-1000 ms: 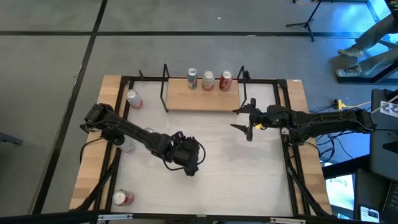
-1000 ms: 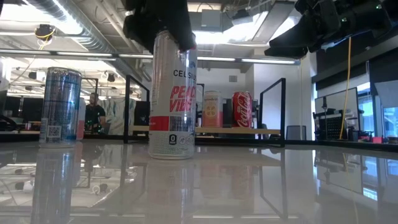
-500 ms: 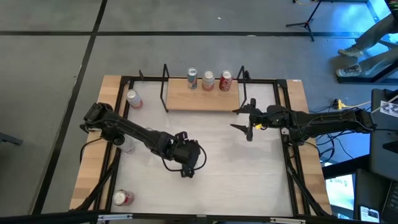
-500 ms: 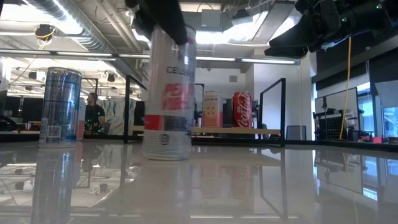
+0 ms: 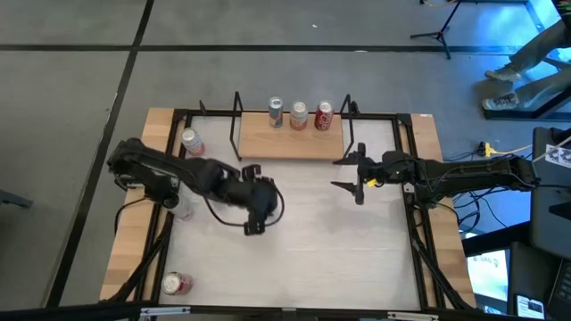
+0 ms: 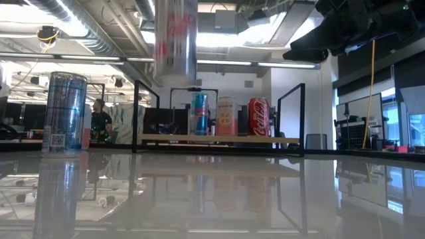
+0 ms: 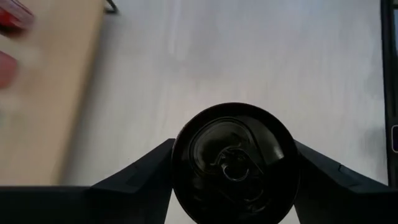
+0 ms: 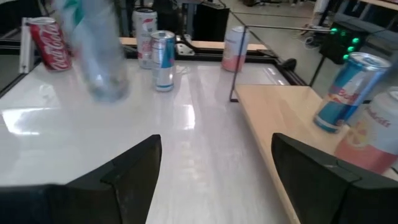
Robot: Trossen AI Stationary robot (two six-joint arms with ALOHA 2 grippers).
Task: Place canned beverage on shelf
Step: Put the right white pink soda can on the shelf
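White tabletop with wooden edges [image 5: 129, 250] fills the overhead view, and everything is placed here relative to the shelf [image 5: 290, 144], a small light-wood board with black rod uprights at the table's far edge.

Left gripper [image 5: 253, 217] hangs over the table on the near side of the shelf, toward its left end, its jaws closed around a tall can [image 7: 235, 163]. In the low view this can [image 6: 175, 40] is raised clear of the table, blurred. The carry step appears to be in hand.

Next, the can likely needs bringing over the shelf's bare left part and lowering upright.

Three cans already stand along the shelf's far edge, toward the right: a blue one [image 6: 199, 114], a pale one [image 6: 226, 116] and a red one [image 6: 259, 117]. They and the left upright bound the free spot.

Right gripper [image 5: 349, 172] waits just right of the shelf, jaws wide and empty.

Other cans [image 5: 192, 142] sit left of the shelf, and one lies at the table's near left corner [image 5: 177, 283].
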